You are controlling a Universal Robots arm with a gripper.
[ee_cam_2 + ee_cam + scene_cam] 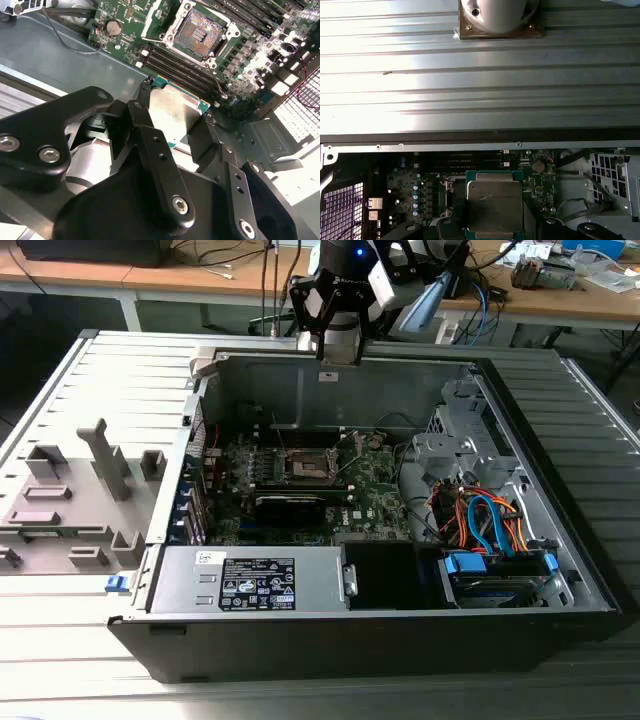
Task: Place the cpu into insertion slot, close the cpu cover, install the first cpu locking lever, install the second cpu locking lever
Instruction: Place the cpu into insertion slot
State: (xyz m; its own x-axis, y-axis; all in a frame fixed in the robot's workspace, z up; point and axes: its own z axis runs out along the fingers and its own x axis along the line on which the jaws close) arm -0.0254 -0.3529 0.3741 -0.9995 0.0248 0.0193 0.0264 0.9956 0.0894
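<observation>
Bench (60, 640): a grey slatted surface on which everything is carried.
Computer case (350, 640): laid on its side in the middle of the bench, open upward, its black wall on the near side.
Arm (340, 295): seen over the far rim of the case, about mid-width.
Grey fixture (70, 500): set on the bench at the exterior view's left, just beside the case, with several upright holders.
Power supply (250, 580): a grey box mounted along the near wall inside the case.
Cable bundle (485, 520): blue and orange leads gathered at the exterior view's right inside the case.
Motherboard (375, 495): a green board laid flat on the case floor, between the far wall and the power supply.
Gripper (176, 105): clamped on the cpu, with the black fingers (200, 140) pressed against two opposite edges of the chip.
Insertion slot (310, 468): set in the far-middle part of the board. In the second wrist view (200, 31) its contact field is seen bare inside the silver surround.
Cpu (175, 112): held flat between the fingers, silvery top and green edge visible. It is well apart from the insertion slot, with long black memory slots (175, 65) seen between them. In the first wrist view (495, 205) it is seen over the board, inside the case.
</observation>
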